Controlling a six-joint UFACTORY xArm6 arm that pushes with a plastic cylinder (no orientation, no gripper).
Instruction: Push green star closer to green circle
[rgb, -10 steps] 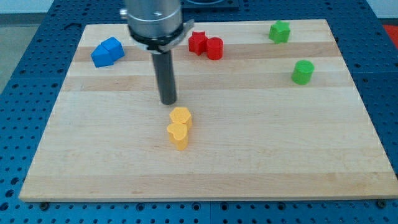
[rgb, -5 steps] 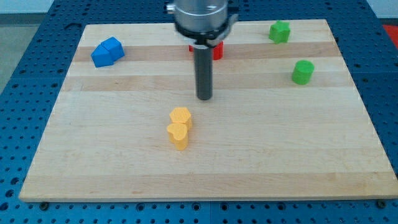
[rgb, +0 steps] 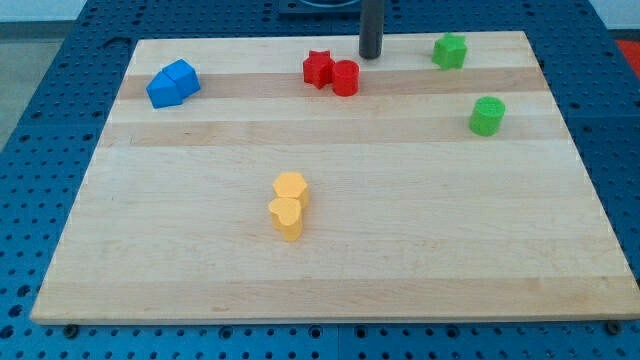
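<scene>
The green star (rgb: 450, 50) sits near the board's top right. The green circle (rgb: 487, 116) stands below it and slightly to the right, apart from it. My tip (rgb: 371, 56) is at the top of the board, to the left of the green star with a clear gap, and just up and right of the red blocks. It touches no block.
A red star (rgb: 318, 68) and a red round block (rgb: 345, 77) sit together at top centre. Two blue blocks (rgb: 172, 83) lie at top left. Two yellow blocks (rgb: 288, 205) sit stacked in view near the middle. The wooden board (rgb: 330, 270) rests on a blue perforated table.
My tip has moved from the board's middle left, above the yellow blocks, up and right to the top edge beside the green star. No block has moved.
</scene>
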